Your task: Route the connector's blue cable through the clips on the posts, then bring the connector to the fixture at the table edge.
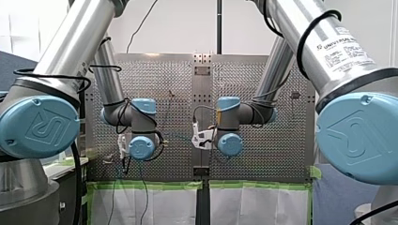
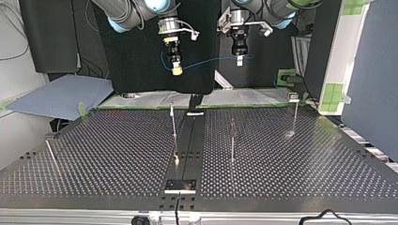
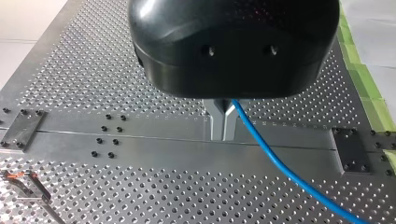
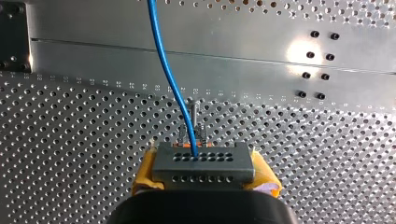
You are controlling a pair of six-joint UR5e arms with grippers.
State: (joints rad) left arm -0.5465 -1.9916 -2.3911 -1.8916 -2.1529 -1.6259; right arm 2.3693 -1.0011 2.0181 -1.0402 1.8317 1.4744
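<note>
A: Front view first — where are the arms?

B: My left arm (image 1: 136, 122) comes in from nine o'clock, my right arm (image 1: 234, 117) from three. Their wrists hang near the middle of the perforated table (image 1: 263, 84), one on each side of its centre strip (image 1: 202, 93). The grippers are hidden behind the wrists there.

A: And from across the table?

B: In the top view my right gripper (image 2: 176, 70) hangs at eleven o'clock, yellow at its tip. My left gripper (image 2: 240, 59) hangs just past twelve. The blue cable (image 2: 209, 61) runs between them with a slight sag, well above the table. Four thin posts (image 2: 173, 123) stand below, and a fixture plate (image 2: 180, 186) sits on the table edge at six o'clock.

A: Left wrist view — what has that pincer got?

B: Its metal fingers (image 3: 215, 123) are drawn together on the blue cable, which runs on ahead of them and off to one side, over the centre strip. One post stands well off to the other side.

A: And the right wrist view?

B: The yellow pads (image 4: 145, 170) are closed on the grey connector (image 4: 204, 161), one on each side. The cable leaves a middle hole in its face and runs straight ahead of the gripper. The top of a post shows just ahead of the connector, under the cable.
</note>
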